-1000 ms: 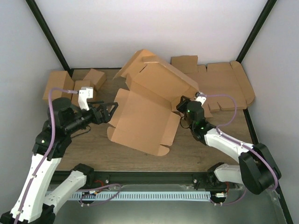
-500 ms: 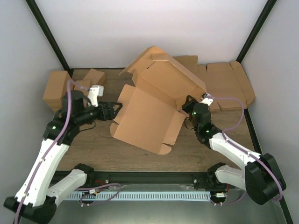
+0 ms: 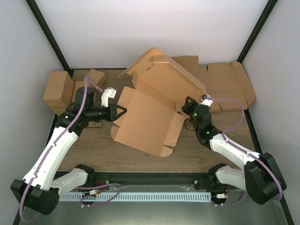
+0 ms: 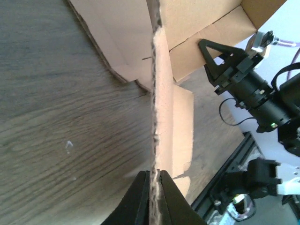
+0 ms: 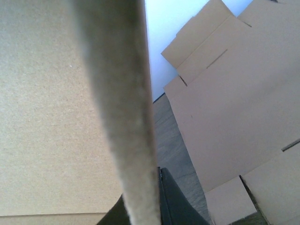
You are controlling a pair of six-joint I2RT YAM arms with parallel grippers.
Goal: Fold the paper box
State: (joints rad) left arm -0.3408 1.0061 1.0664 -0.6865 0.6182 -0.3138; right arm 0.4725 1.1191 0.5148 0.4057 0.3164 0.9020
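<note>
The paper box (image 3: 150, 117) is a brown die-cut piece, half opened in the middle of the table, with its back panels raised and its front panel lying low. My left gripper (image 3: 122, 112) is shut on the edge of its left side flap. In the left wrist view the jaws (image 4: 154, 177) pinch that thin cardboard edge (image 4: 161, 108). My right gripper (image 3: 184, 109) is shut on the box's right side flap. A blurred cardboard edge (image 5: 126, 108) fills the right wrist view between the jaws (image 5: 149, 190).
Small brown cartons (image 3: 58, 89) stand at the back left behind my left arm. A wide flat cardboard sheet (image 3: 229, 86) lies at the back right, also seen as flat cardboard (image 5: 243, 108) in the right wrist view. Black frame posts (image 3: 47, 35) rise at both back corners.
My left arm has moved right to the box and its open gripper has shut on the left side flap. The box has shifted slightly; the right gripper keeps its hold.
</note>
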